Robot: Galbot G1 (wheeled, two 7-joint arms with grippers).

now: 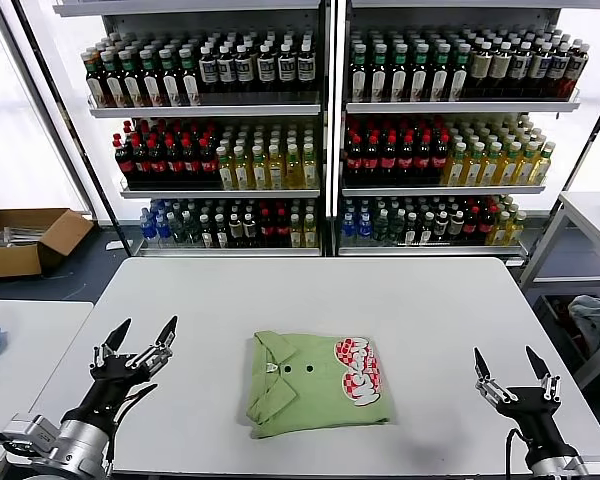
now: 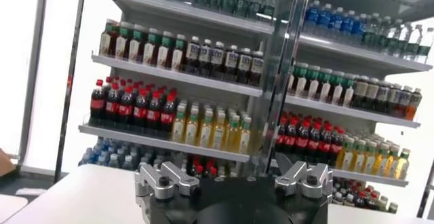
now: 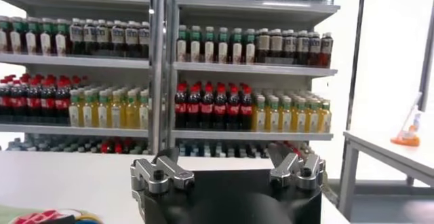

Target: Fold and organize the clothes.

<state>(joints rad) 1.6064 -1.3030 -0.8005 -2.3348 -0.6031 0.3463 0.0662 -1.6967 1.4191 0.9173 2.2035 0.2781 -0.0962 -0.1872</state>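
Head view: polo shirt (image 1: 318, 384) lies folded mid-table. Left gripper (image 1: 140, 338) at 9 o'clock, right gripper (image 1: 513, 366) at 3, both spread, empty. Folding looks done; next: tidy or place.

There is one green polo shirt (image 1: 318, 382), folded, on one white tabletop (image 1: 320, 300). Two claws are here, the left claw (image 1: 141, 334) and the right claw (image 1: 512, 364), each with two fingers spread apart. Behind stand two shelf units (image 1: 325, 130) full of bottles, too many to count. One cardboard box (image 1: 25, 240) lies on the floor.
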